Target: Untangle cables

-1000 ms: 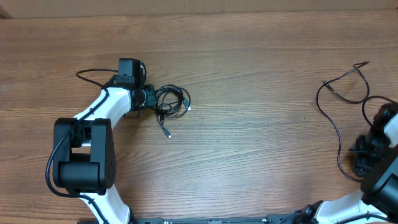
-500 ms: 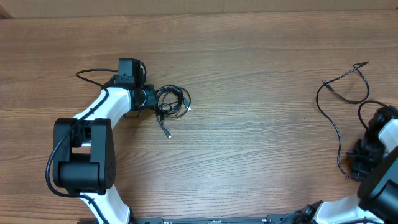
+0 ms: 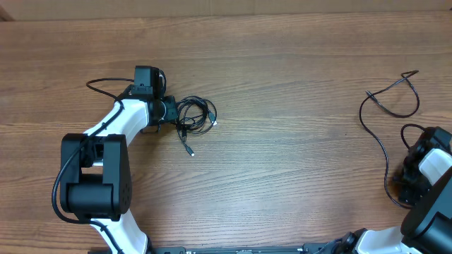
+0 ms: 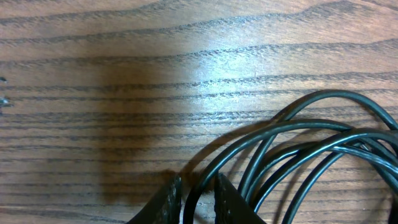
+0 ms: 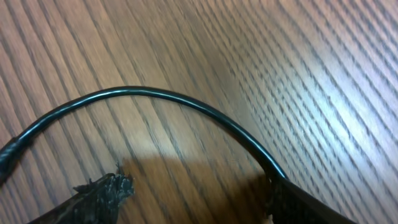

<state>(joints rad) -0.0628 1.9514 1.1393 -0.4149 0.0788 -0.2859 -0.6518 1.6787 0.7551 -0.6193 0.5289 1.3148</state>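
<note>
On the table, the left fingers are part open around a strand of the coiled cable bundle; the right fingers stand released, the loose cable arcing just beside them

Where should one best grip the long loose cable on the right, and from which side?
Probably the loose cable at its long middle run, from above, straddling it: there it lies flat on the wood as a single strand, away from its looped end.
</note>
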